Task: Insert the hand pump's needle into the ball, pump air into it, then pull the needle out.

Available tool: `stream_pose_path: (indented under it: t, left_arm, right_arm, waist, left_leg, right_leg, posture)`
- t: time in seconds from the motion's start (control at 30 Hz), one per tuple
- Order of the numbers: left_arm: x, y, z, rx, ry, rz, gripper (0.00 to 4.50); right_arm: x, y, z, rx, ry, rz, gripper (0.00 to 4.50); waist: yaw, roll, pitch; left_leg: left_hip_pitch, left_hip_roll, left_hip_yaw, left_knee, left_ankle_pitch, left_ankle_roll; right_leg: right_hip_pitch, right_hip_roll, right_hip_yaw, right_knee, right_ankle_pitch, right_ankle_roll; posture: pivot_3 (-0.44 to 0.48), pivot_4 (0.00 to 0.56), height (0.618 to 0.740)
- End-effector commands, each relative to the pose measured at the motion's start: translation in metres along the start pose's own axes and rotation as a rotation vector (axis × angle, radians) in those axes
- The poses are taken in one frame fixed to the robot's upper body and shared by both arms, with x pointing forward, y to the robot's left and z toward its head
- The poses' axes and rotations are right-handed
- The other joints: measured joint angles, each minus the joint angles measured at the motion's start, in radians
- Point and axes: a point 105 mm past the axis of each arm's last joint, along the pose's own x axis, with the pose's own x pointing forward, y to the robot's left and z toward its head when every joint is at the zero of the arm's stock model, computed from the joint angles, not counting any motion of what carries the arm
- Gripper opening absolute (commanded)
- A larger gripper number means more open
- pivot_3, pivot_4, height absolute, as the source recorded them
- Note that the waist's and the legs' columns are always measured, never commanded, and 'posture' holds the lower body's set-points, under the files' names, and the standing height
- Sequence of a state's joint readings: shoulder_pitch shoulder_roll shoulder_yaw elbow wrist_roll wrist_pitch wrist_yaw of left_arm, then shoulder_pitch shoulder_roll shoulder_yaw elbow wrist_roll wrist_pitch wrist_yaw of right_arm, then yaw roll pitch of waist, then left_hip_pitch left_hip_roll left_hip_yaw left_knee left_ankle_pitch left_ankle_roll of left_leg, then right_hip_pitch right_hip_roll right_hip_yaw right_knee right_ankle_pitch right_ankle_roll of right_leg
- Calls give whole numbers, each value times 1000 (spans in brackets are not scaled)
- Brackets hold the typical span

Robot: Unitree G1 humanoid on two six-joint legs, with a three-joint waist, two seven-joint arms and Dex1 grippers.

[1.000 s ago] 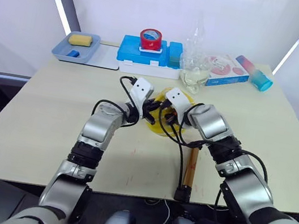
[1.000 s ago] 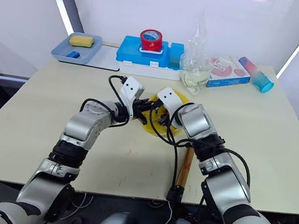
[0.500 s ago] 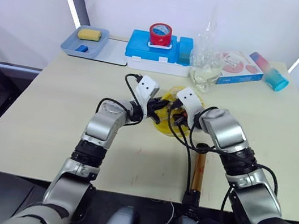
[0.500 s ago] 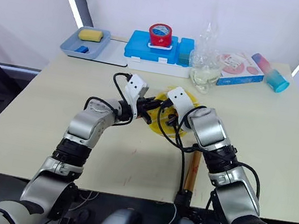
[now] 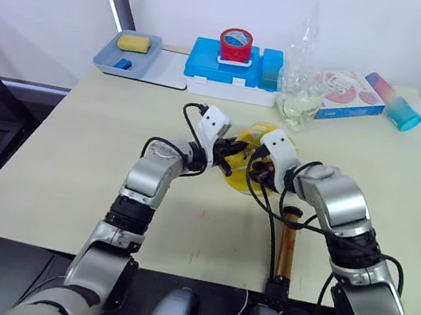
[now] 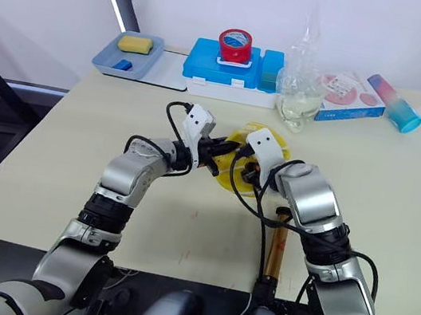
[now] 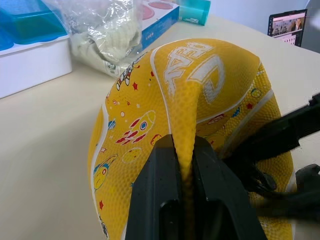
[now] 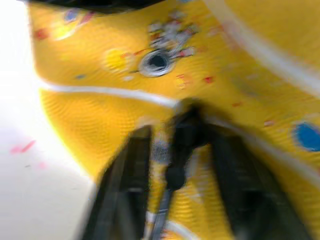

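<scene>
The yellow ball (image 7: 150, 110) lies sagging and flattened on the table's middle. My left gripper (image 5: 230, 149) is shut on a raised fold of its skin. My right gripper (image 8: 182, 137) is at the ball's other side, open. Between its fingers (image 8: 125, 185), apart from both, the hose's black fitting (image 8: 186, 127) stands at the ball, its needle pushed into the valve (image 8: 157, 61). The needle itself is hidden. The bronze hand pump (image 5: 287, 243) lies near the table's front edge, and its black hose (image 5: 272, 224) loops up to my right gripper.
Along the back stand a blue tray (image 5: 121, 66) with a yellow sponge, a blue box (image 5: 208, 72) with a red tape roll on it, a clear plastic bag (image 5: 305, 76), a pink-and-white box (image 5: 355, 91) and a pink-and-teal tumbler (image 5: 400, 110). The pump's black end overhangs the front edge.
The whole picture has shifted with the head. Both arms stay at the ball, and my right gripper's fingers have spread apart around the fitting.
</scene>
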State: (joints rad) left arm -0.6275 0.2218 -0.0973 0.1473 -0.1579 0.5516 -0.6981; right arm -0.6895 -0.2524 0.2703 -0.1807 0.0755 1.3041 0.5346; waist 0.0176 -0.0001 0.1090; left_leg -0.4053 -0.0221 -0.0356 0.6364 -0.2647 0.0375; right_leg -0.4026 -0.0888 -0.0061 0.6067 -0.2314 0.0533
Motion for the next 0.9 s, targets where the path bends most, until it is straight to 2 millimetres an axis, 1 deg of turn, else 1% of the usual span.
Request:
stream_pose_path:
  t: [0.03, 0.07, 0.2, 0.33, 0.37, 0.4, 0.43, 0.5, 0.63, 0.67, 0.73, 0.77, 0.87, 0.9]
  left_arm:
    - [8, -17, -29, -46, 98, -67, 0]
    - [8, -17, -30, -45, 98, -66, 0]
    - [8, -17, -30, -45, 98, -63, 0]
    - [8, -16, -29, -43, 97, -63, 0]
    - [8, -16, -29, -42, 97, -63, 0]
    - [8, -16, -28, -41, 96, -63, 0]
    - [8, -16, -28, -40, 96, -63, 0]
    - [7, -15, -28, -38, 96, -63, 0]
    - [7, -15, -26, -32, 95, -63, 0]
    - [7, -15, -26, -30, 94, -63, 0]
    - [6, -14, -26, -27, 94, -63, 0]
    - [6, -14, -26, -26, 94, -63, 0]
    - [7, -14, -26, -21, 94, -67, 0]
    - [7, -14, -25, -20, 93, -68, 0]
  right_arm:
    - [-17, -6, 12, -39, -83, -18, 4188]
    - [-19, -6, 11, -46, -87, -19, 4372]
    - [-33, -9, 8, -95, -131, -19, 4372]
    - [-49, -15, -2, -124, -196, -31, 4372]
    - [-52, -14, 0, -117, -248, -12, 4372]
    - [-57, -15, -3, -120, -267, -10, 4372]
    - [-61, -16, -5, -118, -288, -8, 4372]
    - [-68, -18, -9, -126, -326, -4, 4372]
    - [-88, -22, -25, -126, -403, 0, 4372]
    - [-96, -24, -29, -120, -439, -6, 4372]
    - [-113, -27, -32, -86, -548, -30, 4372]
    - [-119, -28, -36, -74, -569, -34, 4372]
    - [-130, -32, -55, -67, -568, -35, 4372]
    - [-135, -34, -62, -62, -570, -35, 4372]
  waist:
    - [0, 0, 1]
    - [0, 0, 1]
    - [1, -1, 2]
    - [2, -4, 4]
    - [1, -4, 4]
    - [0, -5, 5]
    - [0, -5, 5]
    - [-1, -6, 8]
    - [1, -7, 10]
    - [0, -7, 10]
    - [1, -7, 10]
    - [1, -7, 11]
    - [0, -8, 15]
    - [-1, -8, 19]
  left_leg:
    - [-1, -1, 0, 1, 0, 0]
    - [-1, -2, -1, 2, 0, 0]
    - [-3, -3, -2, 7, 1, 1]
    - [-7, -4, -5, 12, 1, 1]
    - [-7, -4, -5, 13, 1, 1]
    - [-7, -4, -5, 14, 1, 1]
    - [-6, -4, -6, 14, 1, 1]
    - [-5, -4, -9, 15, 1, 1]
    - [-4, -4, -12, 15, 1, 1]
    - [-4, -5, -12, 15, 1, 1]
    - [-4, -5, -12, 15, 1, 1]
    - [-4, -5, -12, 15, 1, 1]
    - [-2, -6, -12, 15, 1, 1]
    - [4, -6, -12, 15, 0, 1]
  right_leg:
    - [0, 0, -1, 0, 0, 0]
    - [0, 0, -3, 0, 0, 0]
    - [0, 4, -7, 1, 0, 1]
    - [1, 6, -9, 1, -2, 4]
    - [2, 7, -9, 1, -2, 5]
    - [3, 7, -9, 1, -3, 6]
    - [4, 7, -9, 1, -2, 12]
    - [7, 8, -10, 2, -3, 14]
    - [9, 9, -11, 2, -4, 15]
    - [9, 9, -11, 2, -4, 15]
    - [10, 9, -11, 2, -4, 16]
    - [10, 9, -11, 2, -5, 16]
    - [12, 9, -10, 2, -5, 16]
    - [18, 8, -10, 2, -5, 17]
  posture:
    - [0, 150, 737]
    - [0, 150, 737]
    - [0, 150, 737]
    - [0, 150, 737]
    - [0, 150, 737]
    - [0, 150, 737]
    - [0, 150, 737]
    - [0, 150, 737]
    - [0, 150, 737]
    - [0, 150, 737]
    - [0, 150, 737]
    - [0, 150, 737]
    - [0, 150, 737]
    - [0, 150, 737]
